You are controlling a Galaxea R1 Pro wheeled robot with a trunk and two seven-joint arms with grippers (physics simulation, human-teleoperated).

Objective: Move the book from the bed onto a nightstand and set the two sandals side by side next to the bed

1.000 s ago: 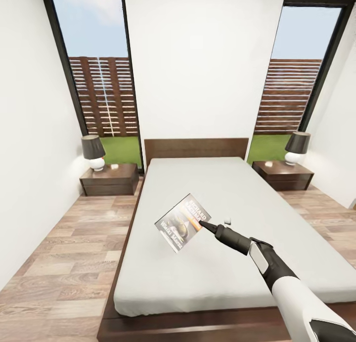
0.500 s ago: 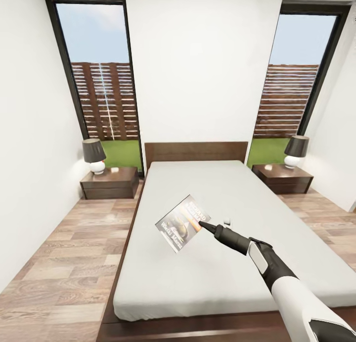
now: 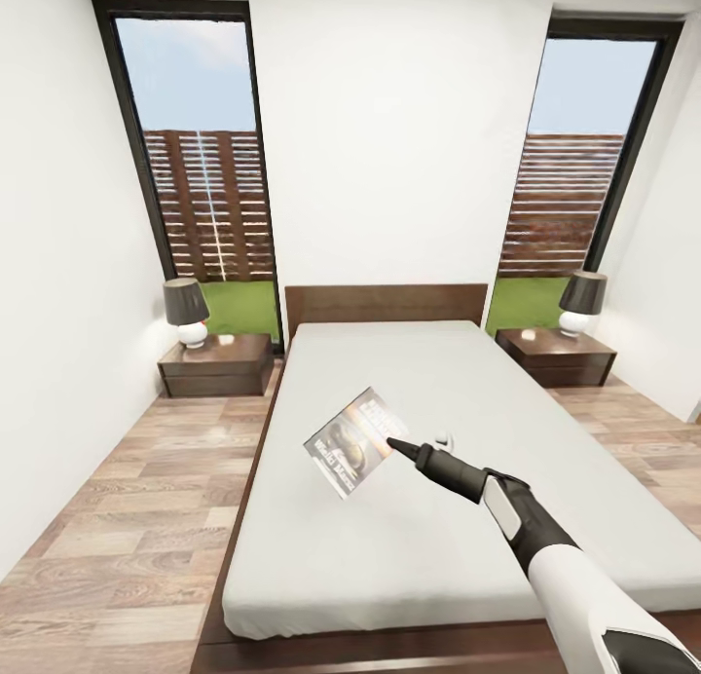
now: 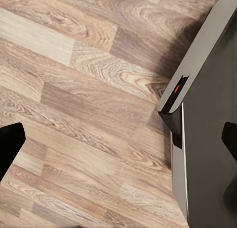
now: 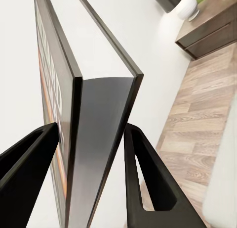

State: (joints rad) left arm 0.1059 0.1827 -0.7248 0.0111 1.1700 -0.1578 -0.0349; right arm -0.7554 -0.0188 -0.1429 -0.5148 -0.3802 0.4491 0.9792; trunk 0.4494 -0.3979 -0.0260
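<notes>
Head view, read from the left: the left nightstand [image 3: 216,362] sits at about ten o'clock from the held book [image 3: 354,441], with a lamp [image 3: 186,310] on its far-left corner and bare top nearer the bed [image 3: 428,518]. A strip of wood floor [image 3: 136,518] runs between wall and bed frame, open room for the base. The book is lifted above the middle of the mattress, tilted, its long axis running from seven to one o'clock. The right gripper [image 3: 401,448] grips its lower right edge, jaws clamped on it; in the right wrist view the two dark fingers [image 5: 143,183] flank the book's open page edge [image 5: 94,154]. The right nightstand [image 3: 555,355] lies at about two o'clock and looks the likelier target, being on the holding arm's side. The left gripper's fingertips [image 4: 10,144] stand apart over bare floor.
</notes>
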